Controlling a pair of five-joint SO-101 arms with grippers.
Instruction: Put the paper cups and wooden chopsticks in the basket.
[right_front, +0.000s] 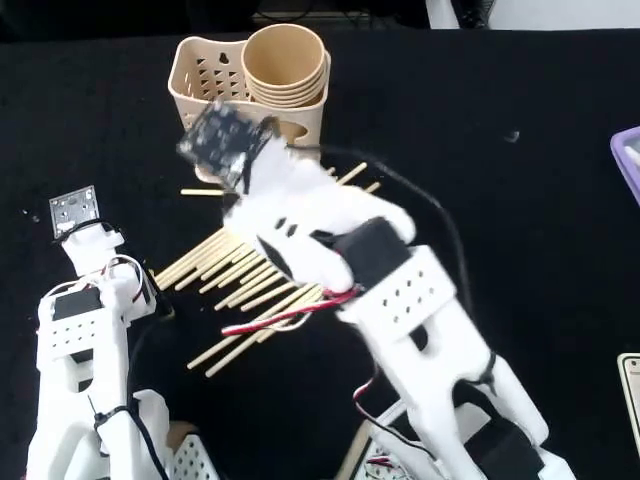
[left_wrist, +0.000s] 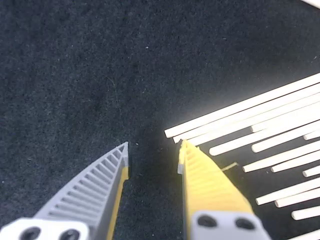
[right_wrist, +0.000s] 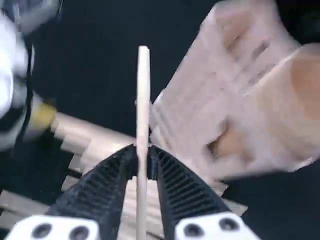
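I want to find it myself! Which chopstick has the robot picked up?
Find the beige basket holding paper cups. Beside it, the right hand pinches one wooden chopstick. It alone is lifted off the pile; the rest lie flat.

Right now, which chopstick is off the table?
The single chopstick clamped in the right gripper; the other chopsticks lie piled flat on the table.

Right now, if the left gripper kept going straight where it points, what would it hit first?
Probably the black table: the left gripper is open and its gap faces bare cloth. But its yellow finger sits beside the ends of the chopsticks, so it might clip those first; depth is unclear.
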